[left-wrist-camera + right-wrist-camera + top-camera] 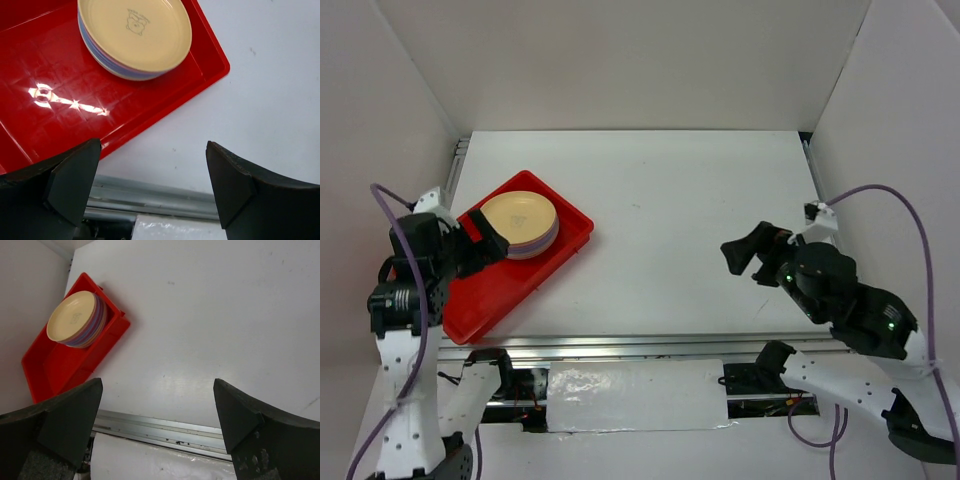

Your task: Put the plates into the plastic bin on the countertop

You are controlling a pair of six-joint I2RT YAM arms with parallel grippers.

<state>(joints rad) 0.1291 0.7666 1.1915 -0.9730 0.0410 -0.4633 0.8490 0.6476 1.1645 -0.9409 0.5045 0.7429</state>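
A stack of plates (520,222) (135,35) (75,320), cream one on top over blue and purple edges, sits in the far end of the red plastic bin (485,300) (50,100) (50,365) at the left of the white countertop (700,200). My left gripper (488,245) (152,150) hovers open over the bin's left part, just short of the stack, with nothing between its fingers. My right gripper (748,256) (157,390) hangs open and empty over the bare right part of the countertop, far from the bin.
A metal rail (620,345) (150,197) (160,427) runs along the front edge, with white wrapped padding (630,395) below it. White walls close in the back and both sides. The bin lies at an angle against the left wall.
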